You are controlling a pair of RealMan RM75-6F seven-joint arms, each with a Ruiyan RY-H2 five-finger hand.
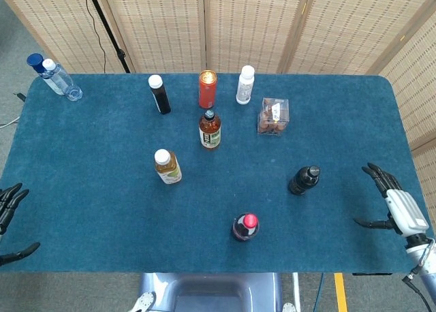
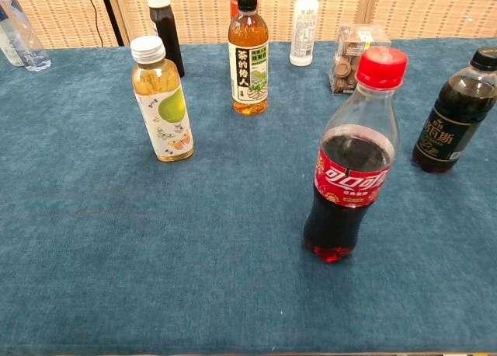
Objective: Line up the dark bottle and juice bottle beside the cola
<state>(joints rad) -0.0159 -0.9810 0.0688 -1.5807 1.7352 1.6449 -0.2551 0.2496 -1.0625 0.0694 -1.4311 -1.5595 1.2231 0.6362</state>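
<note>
The cola bottle (image 1: 244,227) (image 2: 351,162) with its red cap stands upright near the table's front edge. The dark bottle (image 1: 303,180) (image 2: 454,123) with a black cap stands to its right and further back. The juice bottle (image 1: 167,167) (image 2: 161,99), pale yellow with a white cap, stands to the cola's left. My right hand (image 1: 394,206) hovers open over the table's right edge, well right of the dark bottle. At the far left edge my left hand (image 1: 9,220) shows only partly, fingers spread and empty. Neither hand appears in the chest view.
A tea bottle (image 1: 210,129) stands mid-table. Behind it are a red can (image 1: 207,88), a white bottle (image 1: 244,85), a dark white-capped bottle (image 1: 159,95) and a clear snack box (image 1: 273,116). Water bottles (image 1: 56,78) sit at the back left corner.
</note>
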